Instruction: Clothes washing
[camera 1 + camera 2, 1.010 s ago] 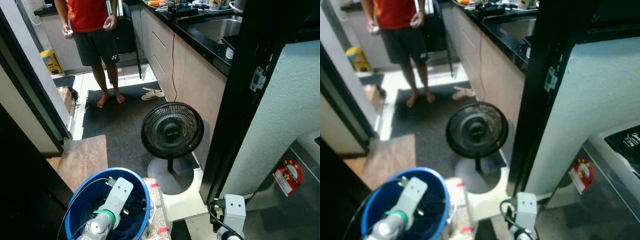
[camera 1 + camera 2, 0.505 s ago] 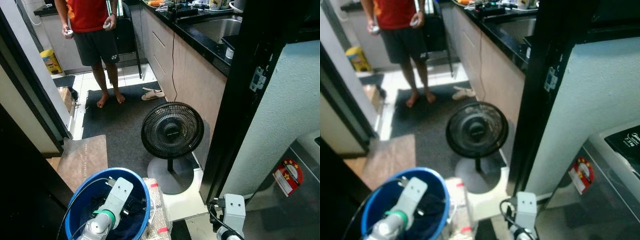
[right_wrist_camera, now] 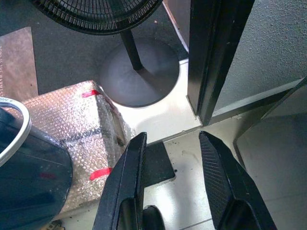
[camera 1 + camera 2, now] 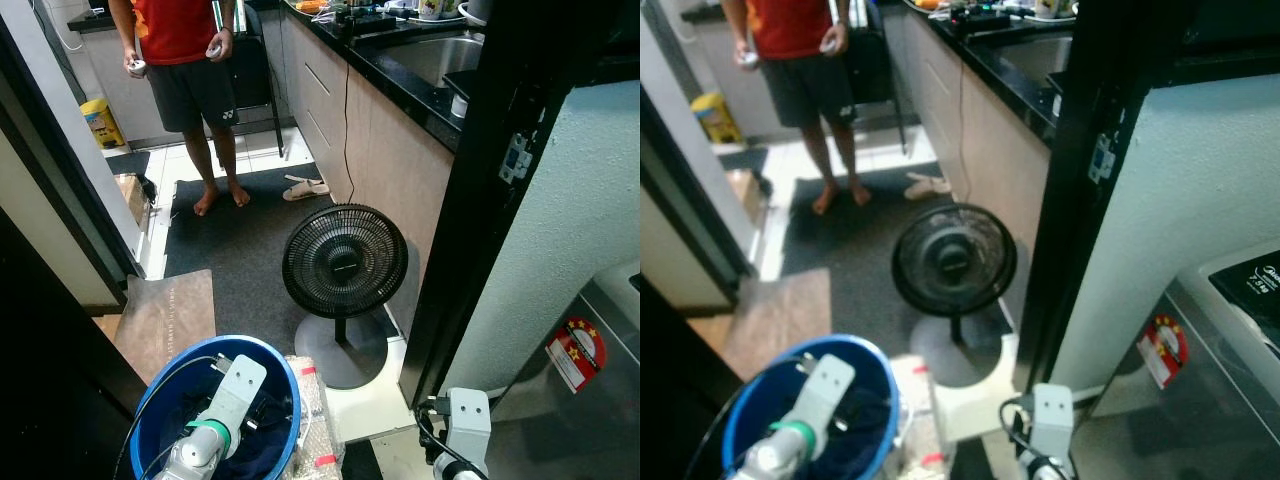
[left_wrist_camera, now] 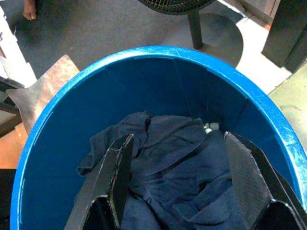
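Nothing has shifted over the last second: the left pincer (image 5: 175, 184) still hangs released inside the round blue plastic bucket (image 5: 62, 96), fingers spread just above the dark navy clothes (image 5: 172, 167) at lower left of the head views. No grasp has begun. The right pincer (image 3: 170, 182) stays released over the floor.

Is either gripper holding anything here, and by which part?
Nothing is held. The left gripper hangs open over dark clothes in the blue bucket; the right gripper is open above floor.

clothes (image 5: 177, 163) in bucket (image 4: 160, 385) | fan (image 4: 344, 262) behind | person (image 4: 185, 60) beyond
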### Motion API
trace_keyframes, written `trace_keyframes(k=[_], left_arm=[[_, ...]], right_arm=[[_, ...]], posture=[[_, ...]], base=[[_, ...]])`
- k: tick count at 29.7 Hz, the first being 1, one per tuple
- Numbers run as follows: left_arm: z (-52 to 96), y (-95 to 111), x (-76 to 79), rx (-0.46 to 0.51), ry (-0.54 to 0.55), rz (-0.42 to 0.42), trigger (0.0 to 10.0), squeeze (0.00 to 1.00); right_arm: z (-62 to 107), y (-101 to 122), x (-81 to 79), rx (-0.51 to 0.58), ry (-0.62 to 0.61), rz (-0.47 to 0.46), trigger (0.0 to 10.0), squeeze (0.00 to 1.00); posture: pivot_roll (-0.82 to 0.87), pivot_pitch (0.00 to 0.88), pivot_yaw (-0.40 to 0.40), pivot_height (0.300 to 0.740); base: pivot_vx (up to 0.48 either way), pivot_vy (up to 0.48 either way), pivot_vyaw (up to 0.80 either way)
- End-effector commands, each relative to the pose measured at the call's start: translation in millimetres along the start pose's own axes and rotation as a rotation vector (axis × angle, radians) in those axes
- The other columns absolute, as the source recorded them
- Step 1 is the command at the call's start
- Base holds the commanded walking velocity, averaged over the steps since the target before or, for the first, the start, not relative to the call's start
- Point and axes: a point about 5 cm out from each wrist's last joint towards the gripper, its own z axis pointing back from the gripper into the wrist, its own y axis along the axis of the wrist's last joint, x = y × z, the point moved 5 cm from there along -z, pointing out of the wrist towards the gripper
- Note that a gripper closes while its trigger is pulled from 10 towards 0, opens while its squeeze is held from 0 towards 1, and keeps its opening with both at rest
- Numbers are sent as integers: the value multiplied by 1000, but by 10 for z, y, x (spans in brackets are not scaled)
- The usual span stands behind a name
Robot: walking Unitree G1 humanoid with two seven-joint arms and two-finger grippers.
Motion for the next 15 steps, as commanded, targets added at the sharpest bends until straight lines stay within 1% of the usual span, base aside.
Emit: trace_keyframes(k=[1,15], left_arm=[[38,-118,6,-34,-1,-11,10000,0],[39,-123,28,-35,-9,-11,10000,0]], right_arm=[[21,-47,-21,-13,5,-2,10000,0],[23,-47,-10,-11,1,-1,10000,0]], posture=[[-204,26,121,740],[-216,29,127,740]], base=[[0,0,0],[0,0,0]])
